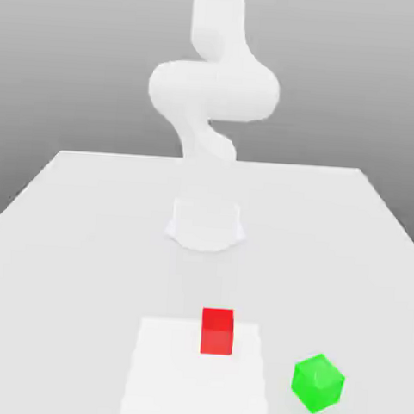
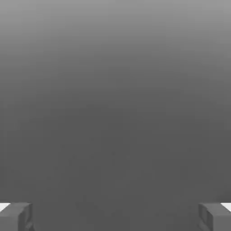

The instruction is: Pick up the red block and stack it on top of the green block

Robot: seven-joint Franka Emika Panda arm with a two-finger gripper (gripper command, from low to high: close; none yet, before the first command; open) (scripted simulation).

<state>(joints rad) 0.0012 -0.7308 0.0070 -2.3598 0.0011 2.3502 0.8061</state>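
The red block (image 1: 217, 331) sits low in the exterior view, a little right of centre, on a paler square patch (image 1: 161, 371) of the white counter (image 1: 71, 237). Its faces look square to that view, one flat side turned to the camera, so as a cube it offers no long axis and either pair of opposite faces would do for a grasp. The green block (image 1: 318, 383) lies toward the lower right corner of the frame, just off the pale patch, turned so that a corner edge points at the camera. The two cubes are near each other but clearly apart, with bare counter between them.

The arm (image 1: 214, 81) rises in the upper middle of the frame from its base (image 1: 206, 223) at mid-frame, well behind both blocks. In the hand view, the pincer (image 2: 115, 216) has its fingertips (image 2: 16, 216) at the two lower corners, spread wide with nothing between them; ahead of them is plain grey backdrop, with no block in sight.

I judge the pick has not begun: the hand has to travel toward the lower part of the exterior view and descend over the red cube. Open counter surrounds that cube on every side, so the approach looks unobstructed. The carry then runs toward the lower right, where the green cube's rotated stance will matter for squaring the stack, and the counter's near edge may lie close.
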